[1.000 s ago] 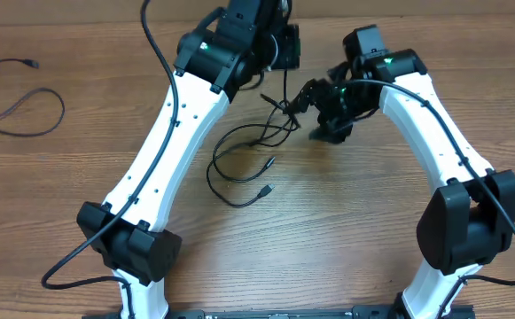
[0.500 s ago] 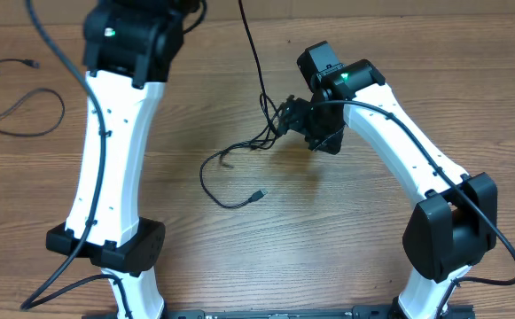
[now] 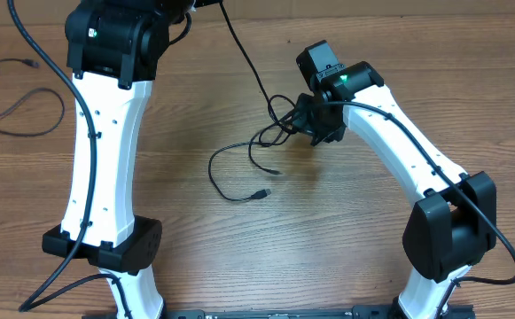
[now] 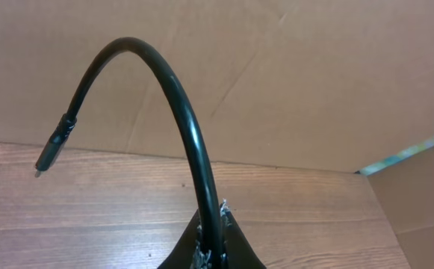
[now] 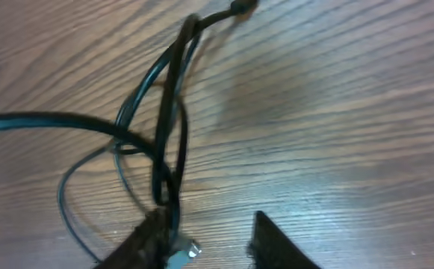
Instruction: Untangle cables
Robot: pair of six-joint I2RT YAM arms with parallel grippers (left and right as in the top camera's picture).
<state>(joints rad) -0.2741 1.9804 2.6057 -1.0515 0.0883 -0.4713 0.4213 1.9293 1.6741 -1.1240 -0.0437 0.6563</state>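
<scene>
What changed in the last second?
The left end effector, shut on a cable, swung off to the left, drawing it up out of the tangle; the loose loops shifted. The right end effector stayed at the tangle; the separate cable far left stayed put.

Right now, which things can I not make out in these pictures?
Left claw: beyond the top edge in overhead; in left wrist the bottom edge cuts it, only its pinch on one cable shows.
Right claw: right wrist is blurred and cuts the fingers, so its grip on the tangle is unclear.
Tangle crossings: too small in overhead, partly hidden by the right claw.
</scene>
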